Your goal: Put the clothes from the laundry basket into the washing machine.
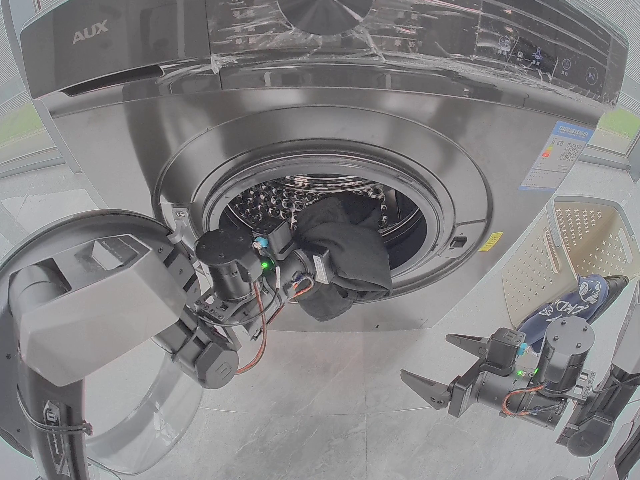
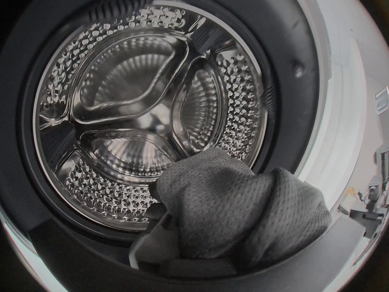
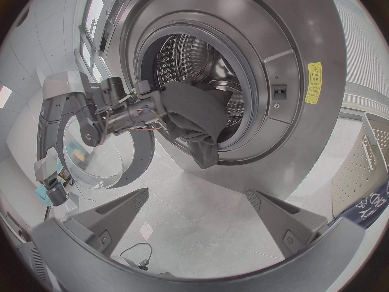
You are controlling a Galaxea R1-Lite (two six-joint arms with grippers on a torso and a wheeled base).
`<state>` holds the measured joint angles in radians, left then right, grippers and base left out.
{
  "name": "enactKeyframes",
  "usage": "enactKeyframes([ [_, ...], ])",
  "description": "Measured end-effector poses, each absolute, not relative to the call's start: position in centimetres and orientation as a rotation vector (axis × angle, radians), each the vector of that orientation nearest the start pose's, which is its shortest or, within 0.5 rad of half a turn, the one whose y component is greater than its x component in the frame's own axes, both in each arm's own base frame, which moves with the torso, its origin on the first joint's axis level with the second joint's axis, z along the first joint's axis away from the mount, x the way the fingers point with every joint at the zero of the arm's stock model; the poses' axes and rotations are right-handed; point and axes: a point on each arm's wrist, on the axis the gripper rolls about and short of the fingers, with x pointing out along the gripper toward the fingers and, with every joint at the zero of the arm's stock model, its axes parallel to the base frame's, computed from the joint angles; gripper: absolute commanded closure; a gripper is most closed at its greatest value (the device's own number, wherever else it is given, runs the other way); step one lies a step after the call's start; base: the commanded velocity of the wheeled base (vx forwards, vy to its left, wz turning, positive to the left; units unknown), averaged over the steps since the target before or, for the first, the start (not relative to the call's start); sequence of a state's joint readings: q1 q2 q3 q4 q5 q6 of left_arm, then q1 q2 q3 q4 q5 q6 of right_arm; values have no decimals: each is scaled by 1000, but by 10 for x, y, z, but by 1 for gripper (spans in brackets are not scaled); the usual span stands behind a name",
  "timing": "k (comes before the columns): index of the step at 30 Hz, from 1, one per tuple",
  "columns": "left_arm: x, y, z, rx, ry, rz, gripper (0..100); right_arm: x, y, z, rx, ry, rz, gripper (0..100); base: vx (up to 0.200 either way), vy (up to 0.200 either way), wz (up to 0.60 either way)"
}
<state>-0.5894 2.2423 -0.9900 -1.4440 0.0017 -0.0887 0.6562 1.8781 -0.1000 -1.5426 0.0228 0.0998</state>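
Grey floor tiles [image 1: 333,401], washing machine [image 1: 333,121], black garment [image 1: 353,251]

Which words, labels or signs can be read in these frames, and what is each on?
"AUX": drawer panel of the washing machine.
Control panel icons: too small.
Energy label: too small.
Yellow warning sticker: blurred.
White lettering on the blue garment in the laundry basket: partly hidden, unreadable.

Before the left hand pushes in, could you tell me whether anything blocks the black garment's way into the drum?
Nothing visible does: the door is swung open, the drum looks empty, and the garment already hangs over the opening's lower rim.
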Motion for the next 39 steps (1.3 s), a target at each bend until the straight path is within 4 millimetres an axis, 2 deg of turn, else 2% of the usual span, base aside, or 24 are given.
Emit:
enactKeyframes([
  [5, 368, -235, 105, -133, -97, -569, 100, 181, 140, 76, 21, 260, 664, 0, 0, 0, 0],
  [19, 435, -256, 145, -174, -171, -484, 100, 181, 140, 76, 21, 259, 664, 0, 0, 0, 0],
  [25, 458, -257, 155, -195, -225, -431, 100, 181, 140, 76, 21, 259, 663, 0, 0, 0, 0],
  [28, 467, -257, 153, -199, -234, -407, 100, 181, 140, 76, 21, 259, 664, 0, 0, 0, 0],
  [29, 469, -257, 151, -199, -232, -401, 0, 181, 140, 76, 21, 259, 663, 0, 0, 0, 0],
  [34, 474, -257, 141, -208, -211, -389, 0, 181, 140, 76, 22, 259, 663, 0, 0, 0, 0],
  [39, 468, -257, 120, -198, -104, -389, 0, 181, 140, 76, 22, 259, 663, 0, 0, 0, 0],
])
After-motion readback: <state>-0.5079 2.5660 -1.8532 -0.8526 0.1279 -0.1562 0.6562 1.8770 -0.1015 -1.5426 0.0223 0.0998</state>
